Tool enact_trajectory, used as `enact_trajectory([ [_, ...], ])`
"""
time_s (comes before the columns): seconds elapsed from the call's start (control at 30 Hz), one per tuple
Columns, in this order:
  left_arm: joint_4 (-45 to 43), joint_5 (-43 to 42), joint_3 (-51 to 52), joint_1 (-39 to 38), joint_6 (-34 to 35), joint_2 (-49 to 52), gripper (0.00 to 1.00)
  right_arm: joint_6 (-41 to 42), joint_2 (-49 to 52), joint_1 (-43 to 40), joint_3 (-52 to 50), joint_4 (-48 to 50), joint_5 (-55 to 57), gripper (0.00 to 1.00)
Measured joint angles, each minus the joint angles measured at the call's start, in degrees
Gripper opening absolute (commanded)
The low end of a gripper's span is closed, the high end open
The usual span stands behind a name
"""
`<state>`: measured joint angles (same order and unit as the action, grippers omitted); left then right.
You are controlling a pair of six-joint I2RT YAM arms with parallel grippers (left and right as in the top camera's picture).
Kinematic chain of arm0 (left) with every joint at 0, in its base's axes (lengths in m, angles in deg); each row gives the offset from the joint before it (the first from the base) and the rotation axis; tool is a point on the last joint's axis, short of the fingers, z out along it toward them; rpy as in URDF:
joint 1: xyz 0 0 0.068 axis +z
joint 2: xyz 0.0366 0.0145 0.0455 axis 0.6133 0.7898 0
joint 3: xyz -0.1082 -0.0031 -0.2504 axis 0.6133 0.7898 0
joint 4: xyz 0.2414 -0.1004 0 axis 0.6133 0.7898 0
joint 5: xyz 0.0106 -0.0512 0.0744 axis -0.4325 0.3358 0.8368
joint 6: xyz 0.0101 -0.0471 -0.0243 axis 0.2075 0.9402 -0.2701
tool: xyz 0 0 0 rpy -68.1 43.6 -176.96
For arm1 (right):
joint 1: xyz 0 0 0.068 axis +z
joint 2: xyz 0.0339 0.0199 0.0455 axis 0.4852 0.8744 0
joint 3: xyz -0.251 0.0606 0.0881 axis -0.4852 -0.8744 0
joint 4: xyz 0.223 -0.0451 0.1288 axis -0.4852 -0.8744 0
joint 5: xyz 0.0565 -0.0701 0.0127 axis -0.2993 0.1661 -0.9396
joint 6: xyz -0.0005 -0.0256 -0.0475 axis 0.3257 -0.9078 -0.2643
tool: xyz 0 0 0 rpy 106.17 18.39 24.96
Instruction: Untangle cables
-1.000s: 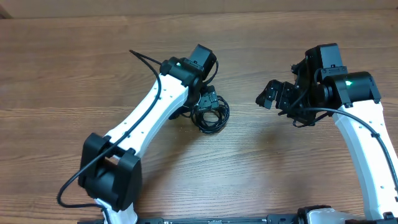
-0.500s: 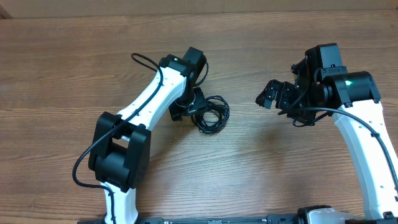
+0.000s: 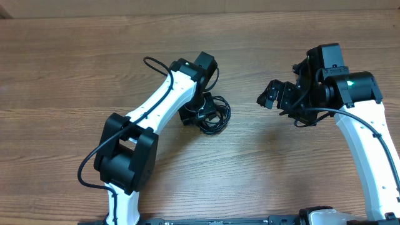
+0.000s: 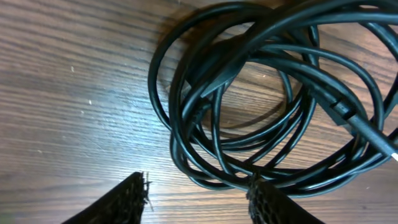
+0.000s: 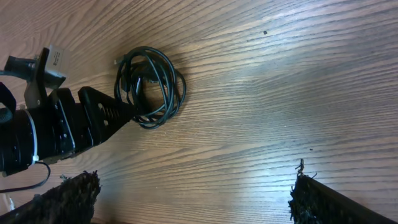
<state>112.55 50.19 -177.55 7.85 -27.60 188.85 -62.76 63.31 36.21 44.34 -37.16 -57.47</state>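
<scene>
The cables (image 3: 214, 115) are thin black cords coiled together in a bundle on the wooden table, at its middle. In the left wrist view the cables (image 4: 267, 99) fill the upper right, looped over one another. My left gripper (image 4: 200, 194) is open, low over the table at the bundle's edge; its right fingertip is above the lowest loops, nothing sits between the fingers. In the overhead view the left gripper (image 3: 199, 111) is at the bundle's left side. My right gripper (image 3: 273, 95) is open and empty, apart to the right. The right wrist view shows the cables (image 5: 151, 86) far off.
The wooden table (image 3: 262, 169) runs across the whole view. The left arm's own thicker black cable (image 3: 153, 62) arcs above its forearm. In the right wrist view the left gripper (image 5: 102, 112) lies left of the bundle.
The left arm swung slightly right and its wrist shifted over the bundle's left side. The cable bundle stayed in place. The right arm has not moved.
</scene>
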Motion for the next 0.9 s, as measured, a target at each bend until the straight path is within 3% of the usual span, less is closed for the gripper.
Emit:
enact_trajectory([
  [0.17, -0.3, 0.6, 1.0, -0.4, 3.3, 0.0, 0.39, 0.0, 0.0, 0.0, 0.0, 0.0, 0.0, 1.0],
  [0.33, -1.8, 0.8, 1.2, -0.4, 4.4, 0.0, 0.41, 0.0, 0.0, 0.0, 0.0, 0.0, 0.0, 1.0],
  [0.47, -3.6, 1.0, 1.2, -0.5, 4.8, 0.0, 0.53, 0.0, 0.0, 0.0, 0.0, 0.0, 0.0, 1.0],
  [0.63, -4.6, 1.1, 1.2, -0.8, 5.0, 0.0, 0.43, 0.0, 0.0, 0.0, 0.0, 0.0, 0.0, 1.0],
  [0.9, -4.9, 1.1, 1.2, -0.8, 5.0, 0.0, 0.43, 0.0, 0.0, 0.0, 0.0, 0.0, 0.0, 1.0],
])
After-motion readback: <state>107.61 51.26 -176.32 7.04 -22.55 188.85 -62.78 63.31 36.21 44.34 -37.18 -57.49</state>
